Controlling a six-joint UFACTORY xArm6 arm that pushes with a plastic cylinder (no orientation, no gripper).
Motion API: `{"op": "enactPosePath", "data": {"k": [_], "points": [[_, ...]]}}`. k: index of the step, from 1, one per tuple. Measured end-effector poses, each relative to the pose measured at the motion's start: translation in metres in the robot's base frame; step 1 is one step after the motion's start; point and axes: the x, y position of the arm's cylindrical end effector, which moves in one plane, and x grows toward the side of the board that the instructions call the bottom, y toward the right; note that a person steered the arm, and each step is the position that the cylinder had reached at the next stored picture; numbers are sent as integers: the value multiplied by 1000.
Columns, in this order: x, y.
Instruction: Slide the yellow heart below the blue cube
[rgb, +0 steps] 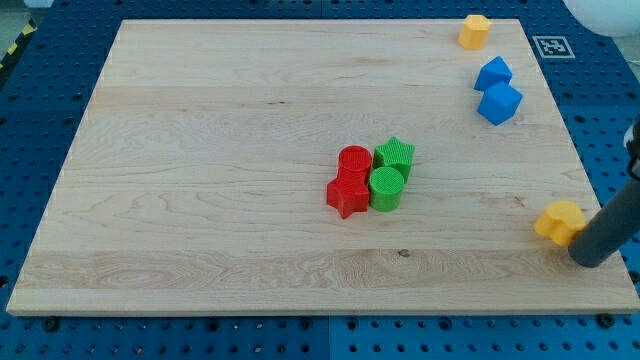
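Wooden board (200, 180) | yellow heart (559, 222) orientation unclear, below blue cube (500, 103) | my tip (590, 258) touching its right

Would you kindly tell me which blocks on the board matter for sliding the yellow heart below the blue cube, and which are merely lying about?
Belonging to the job:
- yellow heart, at the view's right edge
- blue cube
- my tip, just right of the yellow heart

Lying about:
- second blue block
- second yellow block
- red cylinder
- red star
- green star
- green cylinder
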Motion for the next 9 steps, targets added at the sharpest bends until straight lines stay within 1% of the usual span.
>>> {"op": "enactPosePath", "data": {"k": [1,2,4,6,7,9], "points": [[-12,0],[-15,-1],[-13,-34],[-15,-27],[-27,-27],[-66,-27]]}}
